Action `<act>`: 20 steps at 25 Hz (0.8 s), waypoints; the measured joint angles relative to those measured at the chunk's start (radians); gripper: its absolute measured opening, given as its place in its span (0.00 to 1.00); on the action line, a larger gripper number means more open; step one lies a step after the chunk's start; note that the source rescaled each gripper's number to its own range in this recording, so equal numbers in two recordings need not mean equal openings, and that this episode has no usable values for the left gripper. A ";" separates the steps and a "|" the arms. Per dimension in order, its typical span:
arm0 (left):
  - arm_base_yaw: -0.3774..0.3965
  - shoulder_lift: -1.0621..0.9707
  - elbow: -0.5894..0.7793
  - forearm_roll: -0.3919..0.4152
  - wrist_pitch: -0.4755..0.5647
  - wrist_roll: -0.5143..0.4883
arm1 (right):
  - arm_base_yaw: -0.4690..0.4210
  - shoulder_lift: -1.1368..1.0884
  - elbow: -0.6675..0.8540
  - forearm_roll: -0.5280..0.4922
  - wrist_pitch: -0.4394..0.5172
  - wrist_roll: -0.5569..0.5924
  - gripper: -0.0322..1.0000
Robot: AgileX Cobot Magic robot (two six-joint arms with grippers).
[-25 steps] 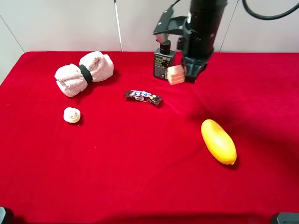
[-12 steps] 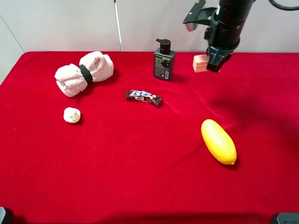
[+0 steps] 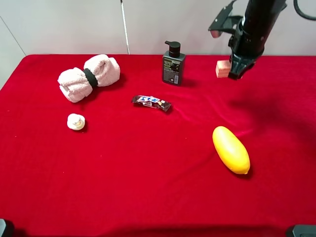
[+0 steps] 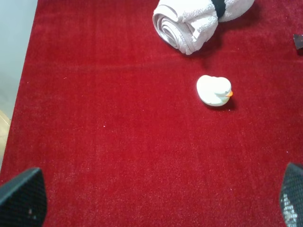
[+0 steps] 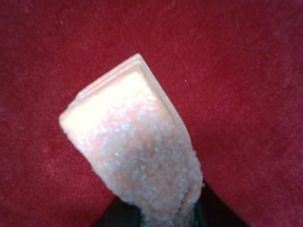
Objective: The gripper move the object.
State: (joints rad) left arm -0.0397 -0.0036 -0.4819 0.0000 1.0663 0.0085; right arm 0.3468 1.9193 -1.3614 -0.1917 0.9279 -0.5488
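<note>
My right gripper (image 3: pixel 232 72) is at the back right of the table, above the red cloth, shut on the small pale pink soap-like block (image 3: pixel 223 68). In the right wrist view the block (image 5: pixel 135 151) fills the middle, sticking out from between the black fingers (image 5: pixel 208 208) with only red cloth under it. The left gripper's two black fingertips (image 4: pixel 21 201) show at the edges of the left wrist view, wide apart and empty, over the table's left side.
A rolled pink towel (image 3: pixel 89 77), a small white duck (image 3: pixel 75 121) and a dark wrapped bar (image 3: pixel 151 102) lie at left and centre. A black pump bottle (image 3: pixel 173 64) stands at the back. A yellow oval fruit (image 3: pixel 230 149) lies at front right.
My right gripper has carried the pink block to the right, from beside the pump bottle to the back right, and lowered it a little. The left arm has not moved.
</note>
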 joint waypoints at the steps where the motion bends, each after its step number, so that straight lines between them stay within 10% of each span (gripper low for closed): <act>1: 0.000 0.000 0.000 0.000 0.000 0.000 | -0.005 0.000 0.016 0.002 -0.016 0.000 0.03; 20: 0.000 0.000 0.000 0.000 0.000 0.000 | -0.040 0.103 0.116 0.021 -0.162 0.038 0.03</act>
State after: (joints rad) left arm -0.0397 -0.0036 -0.4819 0.0000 1.0663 0.0085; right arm 0.3072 2.0227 -1.2453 -0.1707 0.7662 -0.5105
